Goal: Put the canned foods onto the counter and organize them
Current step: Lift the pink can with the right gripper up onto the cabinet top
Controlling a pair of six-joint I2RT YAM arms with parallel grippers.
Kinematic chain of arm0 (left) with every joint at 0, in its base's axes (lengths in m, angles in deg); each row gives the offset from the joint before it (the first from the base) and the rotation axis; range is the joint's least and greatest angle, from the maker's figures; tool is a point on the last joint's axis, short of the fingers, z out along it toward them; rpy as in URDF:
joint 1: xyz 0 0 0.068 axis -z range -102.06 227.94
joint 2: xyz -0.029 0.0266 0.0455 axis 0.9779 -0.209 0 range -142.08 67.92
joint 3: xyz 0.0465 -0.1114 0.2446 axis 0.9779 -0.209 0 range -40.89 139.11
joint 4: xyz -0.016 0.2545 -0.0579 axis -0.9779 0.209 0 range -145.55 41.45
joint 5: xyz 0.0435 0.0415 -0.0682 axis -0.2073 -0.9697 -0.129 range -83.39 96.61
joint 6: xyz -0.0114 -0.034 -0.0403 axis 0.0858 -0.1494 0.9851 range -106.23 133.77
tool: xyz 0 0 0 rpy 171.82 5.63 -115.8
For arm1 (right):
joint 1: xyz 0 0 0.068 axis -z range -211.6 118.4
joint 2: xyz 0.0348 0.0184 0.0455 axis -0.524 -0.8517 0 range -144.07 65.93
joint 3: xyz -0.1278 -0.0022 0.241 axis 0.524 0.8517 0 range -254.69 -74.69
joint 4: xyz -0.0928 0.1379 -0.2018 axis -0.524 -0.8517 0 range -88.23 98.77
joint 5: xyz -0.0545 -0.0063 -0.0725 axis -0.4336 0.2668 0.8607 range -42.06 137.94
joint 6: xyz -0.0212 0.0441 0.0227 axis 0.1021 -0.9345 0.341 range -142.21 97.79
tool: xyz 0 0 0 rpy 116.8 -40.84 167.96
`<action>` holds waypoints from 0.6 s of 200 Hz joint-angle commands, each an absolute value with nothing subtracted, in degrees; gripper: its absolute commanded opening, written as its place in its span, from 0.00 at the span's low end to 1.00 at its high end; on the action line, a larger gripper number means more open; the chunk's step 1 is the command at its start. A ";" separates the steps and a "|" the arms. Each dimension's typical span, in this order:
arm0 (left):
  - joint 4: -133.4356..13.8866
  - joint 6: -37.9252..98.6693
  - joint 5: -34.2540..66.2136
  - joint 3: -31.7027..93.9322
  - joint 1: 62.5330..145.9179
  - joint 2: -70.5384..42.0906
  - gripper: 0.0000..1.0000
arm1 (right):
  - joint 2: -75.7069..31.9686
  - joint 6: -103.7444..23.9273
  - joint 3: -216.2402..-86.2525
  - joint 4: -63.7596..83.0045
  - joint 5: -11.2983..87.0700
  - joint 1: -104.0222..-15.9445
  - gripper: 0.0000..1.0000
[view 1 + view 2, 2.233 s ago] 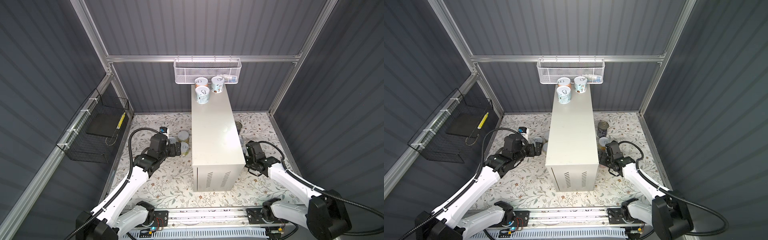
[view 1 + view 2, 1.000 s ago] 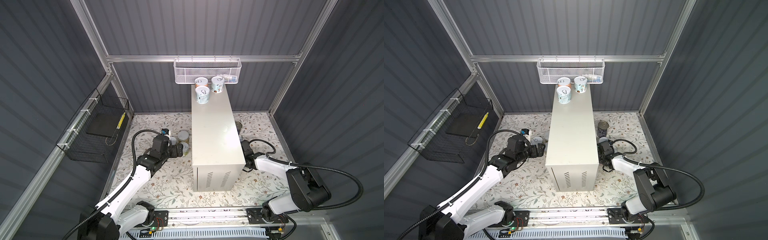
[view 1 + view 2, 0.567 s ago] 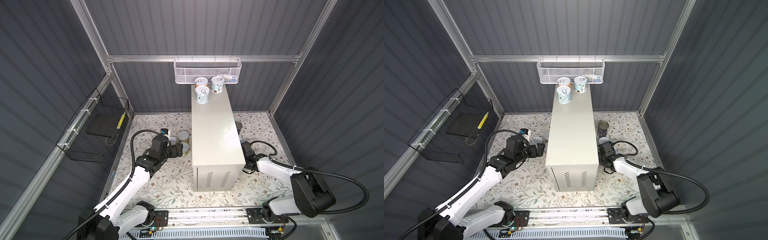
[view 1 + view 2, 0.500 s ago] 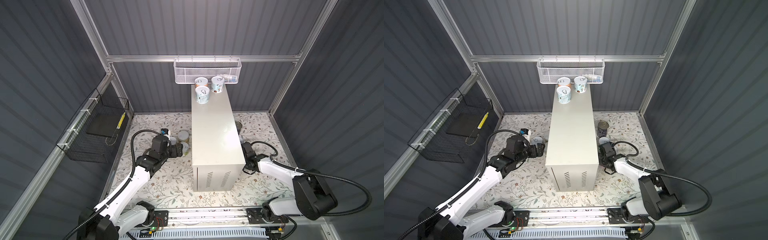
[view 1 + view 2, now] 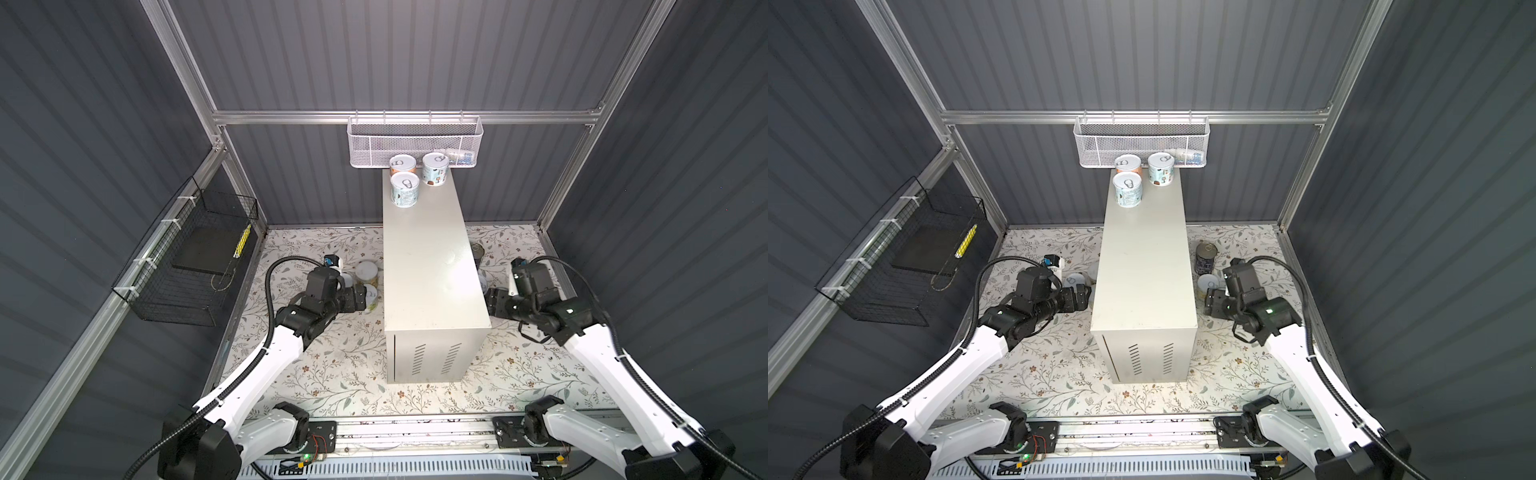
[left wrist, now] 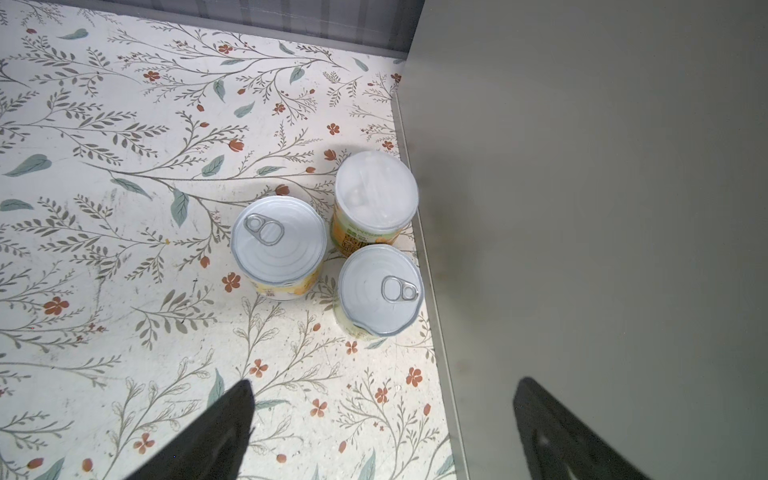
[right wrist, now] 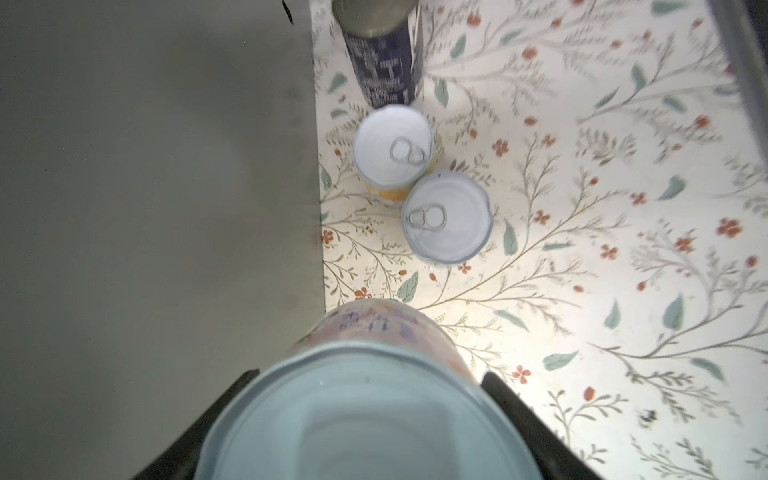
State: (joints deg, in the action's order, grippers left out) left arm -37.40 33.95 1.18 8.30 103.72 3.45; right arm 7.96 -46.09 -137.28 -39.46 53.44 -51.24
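A: Right arm [image 5: 602,357] has changed posture since a second ago: then it lay folded low, now it reaches in long from the lower right corner.
B: And the can [image 7: 365,415]?
A: Pinched in the right tool [image 5: 1212,306], just beside the worktop [image 5: 428,270] wall, right of centre in both top views. It is off the mat [image 5: 340,365].
B: On top?
A: Three cans [image 5: 405,189] at the far end, upper middle, below the mesh basket [image 5: 415,143].
B: Left tool [image 5: 358,297]?
A: Spread wide, holding nothing, near a cluster of three [image 6: 278,241] left of the worktop.
B: Others?
A: A dark-blue can [image 7: 382,54] and two small ones [image 7: 446,216], touching, right of the worktop.
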 commanded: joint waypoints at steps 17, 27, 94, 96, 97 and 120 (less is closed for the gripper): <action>-37.50 33.63 2.05 9.92 103.41 2.99 0.97 | 6.22 -35.67 -156.46 -52.37 49.71 -50.58 0.00; -38.55 33.85 1.94 9.13 103.38 3.53 0.97 | 4.15 -33.63 -161.84 -54.88 46.42 -50.54 0.00; -36.60 32.65 2.86 10.85 103.42 4.04 0.97 | -6.56 -31.01 -186.09 -61.66 40.42 -53.64 0.00; -36.47 32.59 3.01 10.98 103.42 3.94 0.97 | -6.86 -30.98 -186.67 -61.84 40.50 -54.05 0.00; -36.43 32.58 3.10 11.07 103.42 3.94 0.97 | -7.07 -30.99 -187.07 -61.91 40.53 -54.21 0.00; -34.58 32.25 4.37 12.87 103.40 2.52 0.97 | -12.20 -30.48 -194.39 -64.42 43.82 -59.08 0.00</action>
